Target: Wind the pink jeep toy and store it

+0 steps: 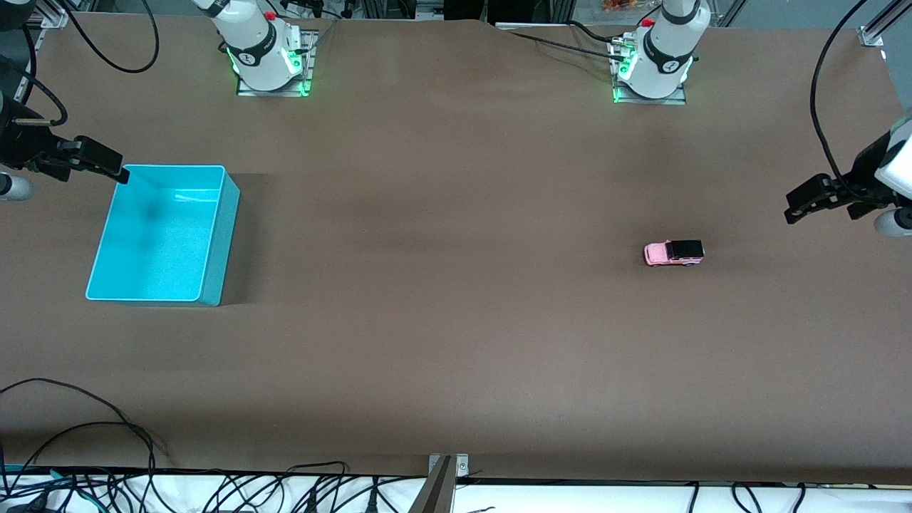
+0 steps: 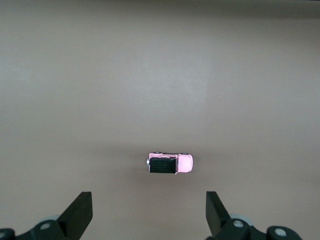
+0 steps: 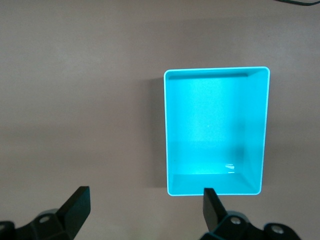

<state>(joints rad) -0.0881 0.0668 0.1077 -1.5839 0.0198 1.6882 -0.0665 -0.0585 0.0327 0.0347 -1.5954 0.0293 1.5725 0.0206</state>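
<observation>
The pink jeep toy [image 1: 673, 252] stands on its wheels on the brown table toward the left arm's end; its black roof shows in the left wrist view [image 2: 170, 163]. My left gripper [image 1: 796, 203] hovers over the table at that end, apart from the jeep. It is open and empty [image 2: 149, 197]. The cyan bin [image 1: 221, 235] sits empty toward the right arm's end. My right gripper [image 1: 117, 169] hangs over the table by the bin's corner, open with nothing in it [image 3: 146, 192]. One fingertip overlaps the bin's rim [image 3: 205, 130] in the right wrist view.
Both arm bases [image 1: 267, 57] [image 1: 655, 60] stand along the table edge farthest from the front camera. Black cables [image 1: 214, 488] and a metal bracket [image 1: 445, 484] run along the nearest edge. Bare brown table lies between the bin and the jeep.
</observation>
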